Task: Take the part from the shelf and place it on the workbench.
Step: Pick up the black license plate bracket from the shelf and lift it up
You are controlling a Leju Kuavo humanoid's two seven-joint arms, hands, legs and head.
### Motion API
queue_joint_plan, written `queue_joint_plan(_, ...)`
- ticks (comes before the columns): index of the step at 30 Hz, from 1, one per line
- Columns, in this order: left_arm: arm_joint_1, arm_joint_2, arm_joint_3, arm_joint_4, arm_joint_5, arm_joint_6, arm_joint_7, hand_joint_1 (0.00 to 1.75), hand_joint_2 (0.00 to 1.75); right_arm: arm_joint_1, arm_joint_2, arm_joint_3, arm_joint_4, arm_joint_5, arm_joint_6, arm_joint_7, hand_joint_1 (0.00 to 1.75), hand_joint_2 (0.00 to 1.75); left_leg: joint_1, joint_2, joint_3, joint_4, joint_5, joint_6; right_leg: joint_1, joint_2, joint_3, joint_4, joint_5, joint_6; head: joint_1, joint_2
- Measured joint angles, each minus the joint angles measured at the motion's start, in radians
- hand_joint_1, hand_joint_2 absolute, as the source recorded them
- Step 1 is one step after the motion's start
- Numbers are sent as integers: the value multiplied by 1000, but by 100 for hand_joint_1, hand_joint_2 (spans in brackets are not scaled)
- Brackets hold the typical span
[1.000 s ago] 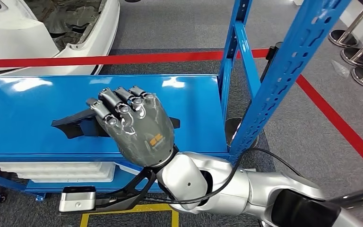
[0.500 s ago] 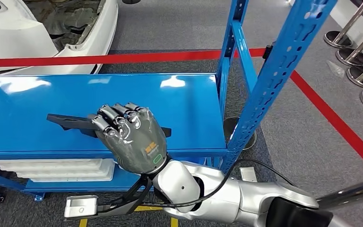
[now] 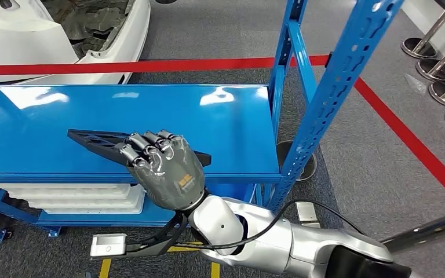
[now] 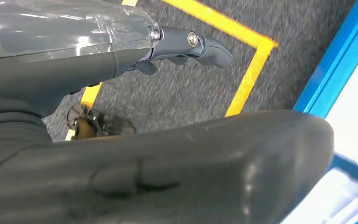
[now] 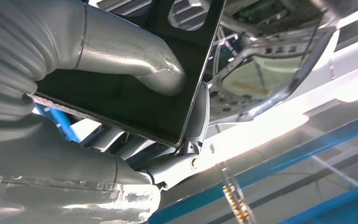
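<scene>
— Part (image 3: 95, 141) held in the right robot hand (image 3: 165, 168), tilted above the blue shelf (image 3: 226, 127): over the last second it has come up off the shelf surface, and its far end has swung toward the back of the shelf.

— Meaning for the task?

— By my reading, the pick is done; the carry to the desk remains.

— What does the right wrist view add?

— The clamp itself: thumb (image 5: 135, 65) pressed on one face of the black part (image 5: 126, 105), fingers (image 5: 193, 116) behind its edge. From the head view, just knuckles over the plate.

— And the left robot hand (image 4: 135, 140)?

— Hanging over grey floor and yellow tape (image 4: 249, 77), fingers apart, holding nothing.
</scene>
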Motion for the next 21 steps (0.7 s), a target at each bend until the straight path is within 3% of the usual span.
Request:
queue_joint_plan(2, 0, -1, 0, 0, -3, -1, 3, 0, 0, -3, 3, -3, 6, 20, -4, 1, 175, 175, 3, -1, -4, 1, 0, -13, 0, 0, -5, -6, 13, -12, 0, 0)
queue_joint_plan(3, -1, -1, 0, 0, -4, -2, 4, 0, 0, -5, 4, -5, 8, 31, -5, 3, 175, 175, 3, -2, -10, 14, -14, -20, -3, -1, -9, -10, 20, -19, -2, 0)
queue_joint_plan(4, -1, -2, 0, 0, -6, -2, 5, 0, 0, -9, 6, -7, 9, 40, -6, 4, 175, 175, 5, -2, -22, 43, -41, -25, -5, -2, -14, -13, 28, -25, -4, 0)
queue_joint_plan(7, -1, -3, 0, 0, -8, -4, 11, 0, 0, -14, 10, -10, 10, 70, -7, 10, 175, 175, 8, -2, -84, 222, -151, -40, -5, -5, -37, -11, 42, -32, -13, 0)
queue_joint_plan(8, -1, -3, 0, 0, -8, -4, 13, 0, 0, -16, 10, -11, 10, 79, -7, 11, 175, 175, 9, -2, -92, 262, -166, -42, -4, -6, -45, -9, 46, -32, -14, 0)
queue_joint_plan(9, -1, -3, 0, 0, -9, -4, 14, 0, 0, -18, 10, -13, 11, 88, -7, 14, 175, 175, 9, -2, -81, 263, -160, -43, -4, -6, -53, -5, 50, -30, -14, 0)
queue_joint_plan(10, -2, -3, 0, 0, -11, -4, 16, 0, 0, -22, 10, -16, 11, 97, -7, 17, 175, 175, 10, -2, -50, 222, -139, -42, -5, -5, -59, -1, 52, -29, -15, 0)
queue_joint_plan(12, -5, -3, 0, 0, -14, -4, 18, 0, 0, -35, 11, -22, 11, 114, -7, 24, 175, 175, 10, -3, 34, 86, -91, -37, -4, -5, -67, 8, 55, -25, -16, 0)
queue_joint_plan(14, -8, -4, 0, 0, -15, -4, 20, 0, 0, -50, 12, -25, 10, 128, -6, 30, 175, 175, 6, -4, 72, 4, -72, -25, -1, -5, -75, 14, 59, -16, -16, 0)
queue_joint_plan(17, -9, -5, 0, 0, -15, -4, 22, 0, 0, -68, 13, -29, 9, 140, -6, 37, 175, 175, 3, -3, 63, -5, -62, -3, -1, -5, -83, 16, 67, 1, -16, 0)
queue_joint_plan(18, -10, -5, 0, 0, -15, -4, 22, 0, 0, -73, 13, -31, 8, 141, -5, 39, 175, 175, 5, 0, 60, -8, -55, 6, -2, -4, -87, 25, 56, 6, -15, 0)
queue_joint_plan(19, -11, -5, 0, 0, -15, -4, 22, 0, 0, -77, 13, -33, 8, 141, -5, 40, 175, 175, 7, 2, 55, -12, -48, 16, -2, -4, -98, 50, 33, 11, -12, 0)
queue_joint_plan(21, -12, -6, 0, 0, -15, -3, 22, 0, 0, -83, 13, -34, 7, 141, -5, 41, 175, 175, 7, 5, 41, -15, -35, 27, -4, -3, -138, 156, -43, 18, -4, 0)
